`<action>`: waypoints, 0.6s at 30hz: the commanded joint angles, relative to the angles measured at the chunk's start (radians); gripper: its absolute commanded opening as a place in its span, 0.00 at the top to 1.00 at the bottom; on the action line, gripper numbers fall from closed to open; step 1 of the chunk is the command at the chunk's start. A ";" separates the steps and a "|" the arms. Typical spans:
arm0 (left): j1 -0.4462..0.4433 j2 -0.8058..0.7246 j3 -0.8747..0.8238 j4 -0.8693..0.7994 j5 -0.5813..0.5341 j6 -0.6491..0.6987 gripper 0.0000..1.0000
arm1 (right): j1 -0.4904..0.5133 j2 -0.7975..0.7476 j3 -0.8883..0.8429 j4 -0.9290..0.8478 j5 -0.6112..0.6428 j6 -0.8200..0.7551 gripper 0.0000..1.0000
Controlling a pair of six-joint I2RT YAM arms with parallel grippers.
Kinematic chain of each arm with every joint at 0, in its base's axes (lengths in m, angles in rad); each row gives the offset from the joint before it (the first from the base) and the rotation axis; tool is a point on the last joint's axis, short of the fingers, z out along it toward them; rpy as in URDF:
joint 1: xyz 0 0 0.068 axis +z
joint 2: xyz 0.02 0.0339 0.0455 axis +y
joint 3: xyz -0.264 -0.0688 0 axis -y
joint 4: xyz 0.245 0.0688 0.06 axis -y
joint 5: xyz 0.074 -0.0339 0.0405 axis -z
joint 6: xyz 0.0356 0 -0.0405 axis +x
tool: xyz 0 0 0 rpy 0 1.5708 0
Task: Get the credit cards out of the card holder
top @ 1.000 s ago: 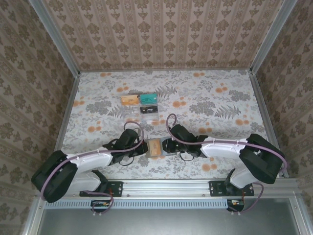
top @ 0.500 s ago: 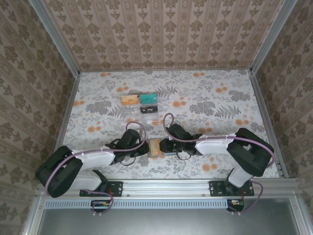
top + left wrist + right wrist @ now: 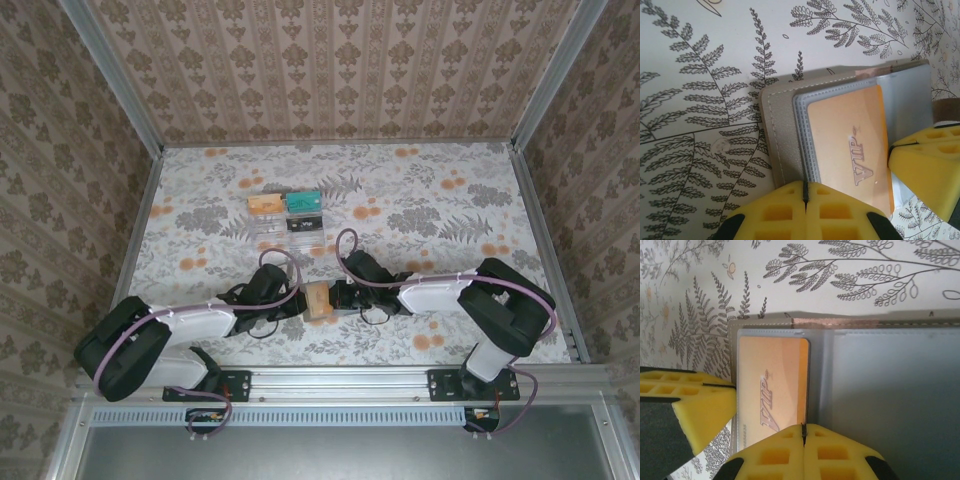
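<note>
card holder [image 3: 318,300]: on table [image 3: 450,190], between left gripper [image 3: 805,195] and right gripper [image 3: 803,435]
credit card [image 3: 847,145]: inside card holder
card stand [image 3: 288,215]: behind them, well apart

Even, soft light with faint shadows; both wrist views crisp up close, the overhead view coarser and wide-angled.

Top cam: holder [image 3: 317,300] sits btwn both wrists, small, but orange card can be made out. Stand [image 3: 288,215] card print unreadable. L wrist cam: orange card [image 3: 847,140] bottom end hidden behind L gripper [image 3: 805,192], holder's right end covered by R gripper [image 3: 897,149]. R wrist cam: holder runs off right edge, card's lower edge behind the pads. Can't tell if either closed pair pinches a sleeve.
</note>
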 commanded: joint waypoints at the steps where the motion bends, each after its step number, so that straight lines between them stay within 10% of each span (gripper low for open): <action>1: -0.010 0.001 0.004 -0.015 -0.009 -0.011 1.00 | -0.008 -0.003 -0.021 0.027 -0.022 0.012 1.00; 18: -0.006 -0.058 0.010 -0.065 -0.013 0.000 1.00 | -0.042 -0.066 -0.058 -0.018 0.004 -0.014 0.91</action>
